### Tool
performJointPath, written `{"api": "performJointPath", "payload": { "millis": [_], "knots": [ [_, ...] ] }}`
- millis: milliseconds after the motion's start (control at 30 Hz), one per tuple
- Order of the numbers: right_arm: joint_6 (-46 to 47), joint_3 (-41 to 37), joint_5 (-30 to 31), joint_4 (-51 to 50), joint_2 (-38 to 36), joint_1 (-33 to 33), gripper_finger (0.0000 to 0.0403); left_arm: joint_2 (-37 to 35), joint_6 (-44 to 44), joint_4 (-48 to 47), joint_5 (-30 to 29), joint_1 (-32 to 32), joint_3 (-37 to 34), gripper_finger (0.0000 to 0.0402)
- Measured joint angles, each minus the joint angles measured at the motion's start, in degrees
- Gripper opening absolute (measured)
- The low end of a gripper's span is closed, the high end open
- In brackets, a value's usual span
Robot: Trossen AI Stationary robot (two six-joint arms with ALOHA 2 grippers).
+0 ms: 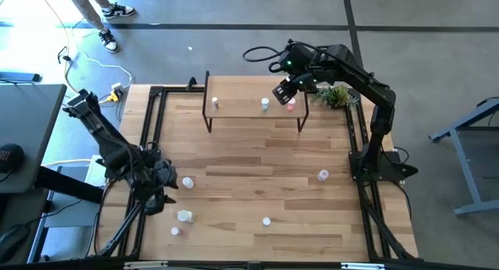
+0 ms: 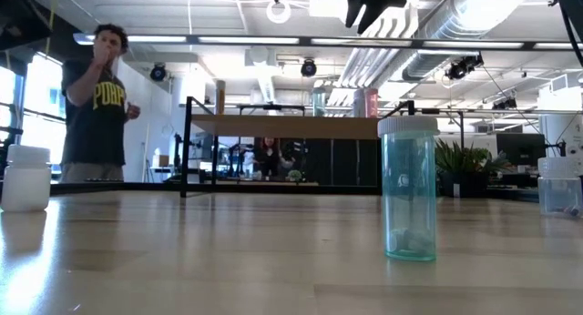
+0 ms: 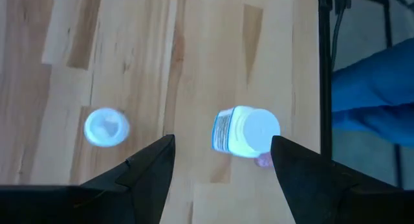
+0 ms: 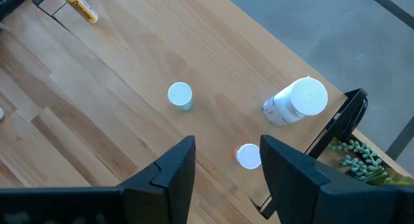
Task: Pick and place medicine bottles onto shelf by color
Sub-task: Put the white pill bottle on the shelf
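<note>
Above the shelf (image 1: 234, 106), the right end effector (image 1: 285, 91) hangs released over a red-tinted bottle (image 4: 248, 156), which careless descent could topple against its close neighbours.

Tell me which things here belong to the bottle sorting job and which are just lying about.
Job: shelf; bottles on it; bottles on the table; teal bottle.
Lying about: potted plant; cable; person behind the table.
</note>
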Motion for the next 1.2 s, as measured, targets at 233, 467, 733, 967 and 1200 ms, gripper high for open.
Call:
{"api": "performJointPath", "payload": {
  "millis": [233, 467, 733, 967, 1200],
  "knots": [
    [1.0, 0.0, 0.0, 0.0, 0.0, 0.0, 0.0165, 7.5, 0.0, 4.5, -2.4, -4.1, 0.0, 0.0247],
    [2.1, 0.0, 0.0, 0.0, 0.0, 0.0, 0.0165, 13.1, -0.8, 8.7, -4.8, -6.7, 0.0, 0.0247],
    [2.6, 0.0, 0.0, 0.3, 0.0, 0.0, 0.0165, 17.2, -1.5, 11.7, -6.5, -9.2, 0.0, 0.0247],
    [3.2, 0.0, 0.0, 0.3, 0.0, 0.0, 0.0165, 21.4, -1.2, 14.1, -7.0, -10.4, 0.0, 0.0247],
    [3.2, 0.0, 0.0, 0.3, 0.0, 0.0, 0.0165, 24.7, -1.5, 14.5, -9.0, -10.5, 0.0, 0.0247]
  ]
}}
